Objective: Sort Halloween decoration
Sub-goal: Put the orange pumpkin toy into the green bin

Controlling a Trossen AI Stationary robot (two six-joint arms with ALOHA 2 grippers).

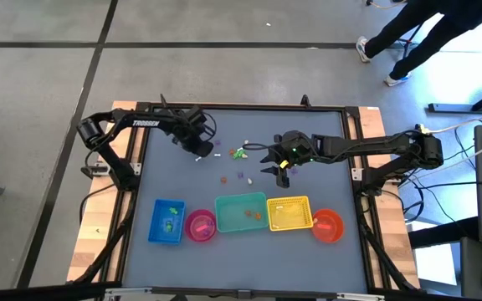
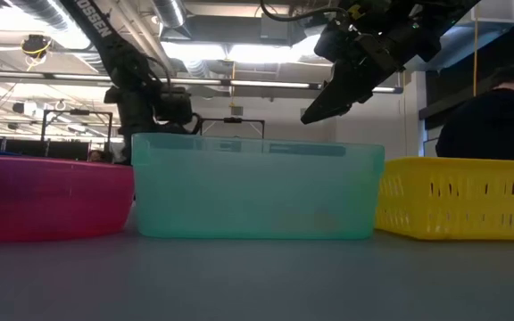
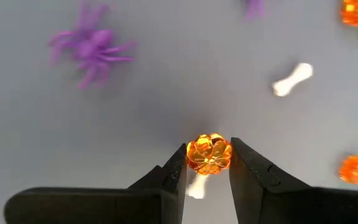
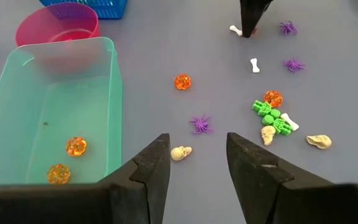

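Tiny trinkets lie scattered mid-table [image 1: 241, 155]: purple spiders [image 4: 200, 124], white bones [image 4: 254, 65], white skulls [image 4: 180, 152], a green skeleton [image 4: 271, 116] and orange pumpkins [image 4: 182, 81]. My left gripper [image 1: 199, 149] points down over the far-left part of the scatter, shut on an orange pumpkin [image 3: 209, 154]. A white bone [image 3: 196, 186] lies on the table under it. My right gripper [image 4: 197, 158] is open and empty, hovering above the white skull and a purple spider, right of the scatter [image 1: 281, 167]. Two orange pumpkins [image 4: 75, 146] lie in the teal bin [image 4: 114, 74]. My left gripper pinches the small orange pumpkin's sides [image 3: 194, 155] between its two fingertips [image 3: 176, 168], coming from above and pointing down. The pumpkin sits right at the free ends of the fingers. Whether it is clear of the table, I cannot tell.
Along the near edge stand a blue basket [image 1: 167, 221], a pink bowl [image 1: 200, 226], the teal bin [image 1: 242, 214], a yellow basket [image 1: 289, 213] and an orange bowl [image 1: 328, 226]. A person's legs [image 1: 408, 42] pass beyond the far right corner. Bare table lies left of the scatter.
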